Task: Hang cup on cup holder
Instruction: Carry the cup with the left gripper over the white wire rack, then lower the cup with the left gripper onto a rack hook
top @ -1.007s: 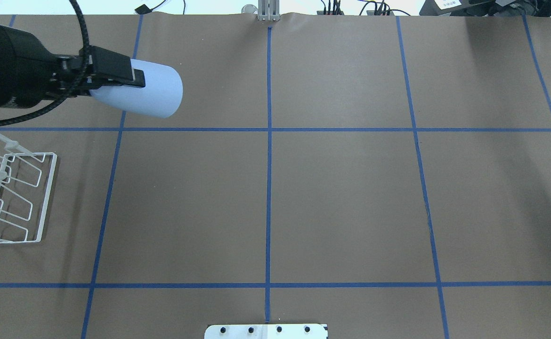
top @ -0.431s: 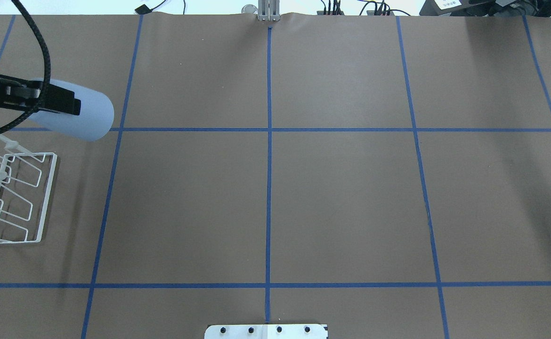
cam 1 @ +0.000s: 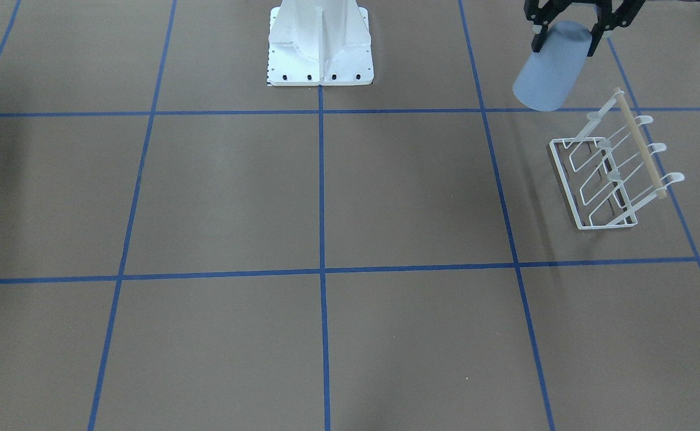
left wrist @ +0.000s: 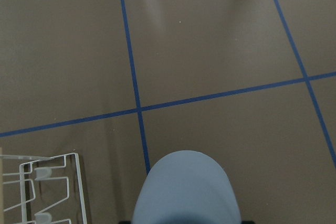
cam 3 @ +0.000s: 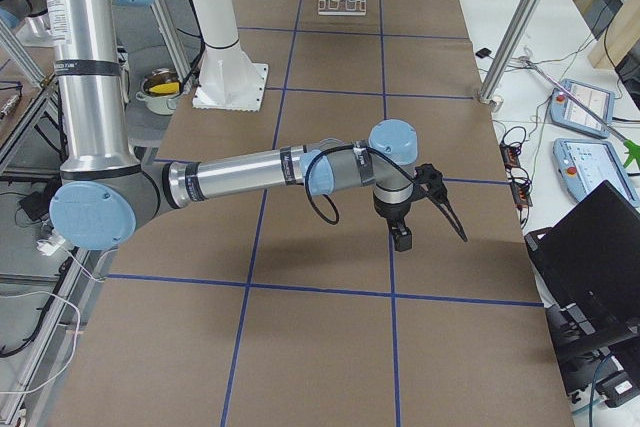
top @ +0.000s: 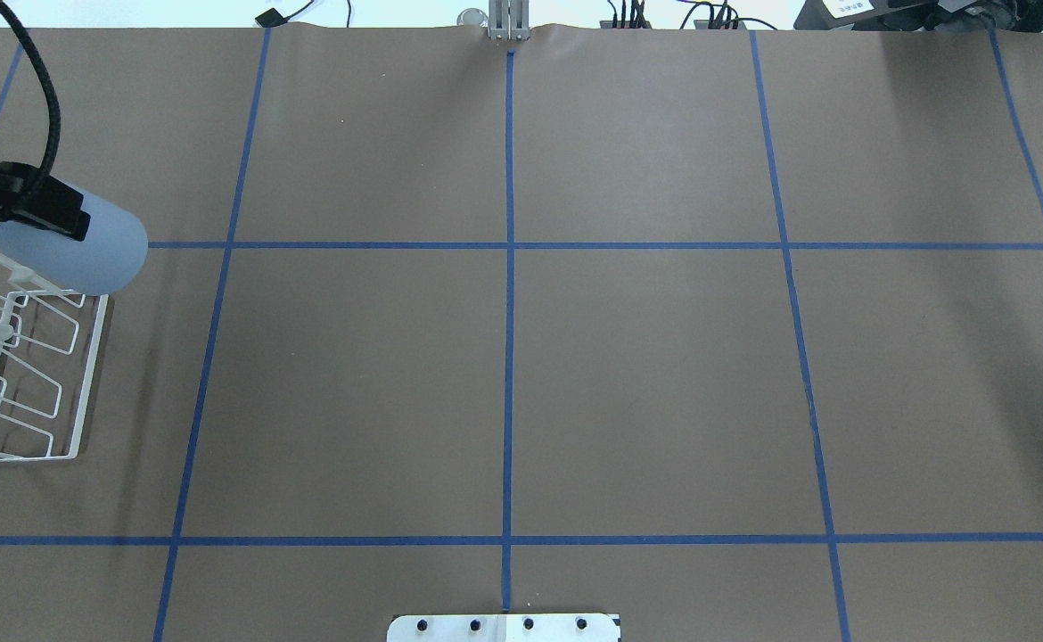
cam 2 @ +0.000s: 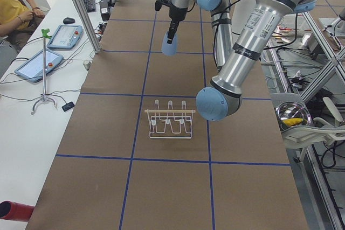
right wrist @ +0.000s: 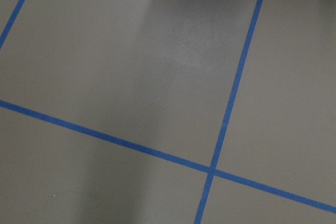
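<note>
My left gripper (top: 56,227) is shut on the pale blue-grey cup (top: 85,248), gripping its narrow end; the wide end points away from the gripper. It holds the cup in the air over the far end of the white wire cup holder (top: 27,374) at the table's left edge. In the front view the cup (cam 1: 546,75) hangs from the gripper (cam 1: 564,33) just behind the holder (cam 1: 610,176), apart from its wooden rod (cam 1: 640,143). The left wrist view shows the cup (left wrist: 186,190) and a corner of the holder (left wrist: 44,192). My right gripper (cam 3: 428,222) shows only in the right side view; I cannot tell its state.
The table is covered in brown paper with a blue tape grid. The white foot of a stand sits at the near middle edge. A metal post (top: 507,20) stands at the far edge. Tablets (cam 2: 46,63) lie on the operators' side table.
My left gripper has carried the cup leftward and nearer, from the far-left square to just over the cup holder's far end. The holder has not moved.
</note>
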You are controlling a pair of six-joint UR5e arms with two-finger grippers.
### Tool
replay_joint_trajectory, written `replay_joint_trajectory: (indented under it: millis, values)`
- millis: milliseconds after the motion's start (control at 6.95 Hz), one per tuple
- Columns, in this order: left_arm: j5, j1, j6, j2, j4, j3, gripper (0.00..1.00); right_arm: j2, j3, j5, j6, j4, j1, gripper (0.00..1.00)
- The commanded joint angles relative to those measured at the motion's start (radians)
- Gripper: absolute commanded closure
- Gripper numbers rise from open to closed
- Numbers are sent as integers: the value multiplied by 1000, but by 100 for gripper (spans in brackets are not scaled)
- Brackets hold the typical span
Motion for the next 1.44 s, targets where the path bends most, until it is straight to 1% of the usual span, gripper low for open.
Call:
replay_joint_trajectory:
  millis: [0,144,288,431,719,1007,1150,1294]
  values:
    - [-81,-78,77,-10,-21,170,100,2,-4,-1,0,-2,0,0]
    - [-132,-126,128,-3,-64,236,100,2,-7,-6,5,1,-8,0]
    - [-213,-189,243,3,-62,293,100,2,-9,-7,11,7,-14,0]
    - [-229,-217,321,61,-70,301,100,2,-9,-7,12,7,-14,0]
    - [-231,-242,411,126,-87,301,100,2,-11,-7,12,9,-15,0]
    - [-231,-259,434,199,-256,362,100,2,-14,-7,14,9,-20,0]
    - [-229,-268,437,221,-364,425,100,2,-24,-6,14,9,-20,0]
    - [-229,-268,437,238,-441,479,100,2,-26,-6,15,9,-23,0]
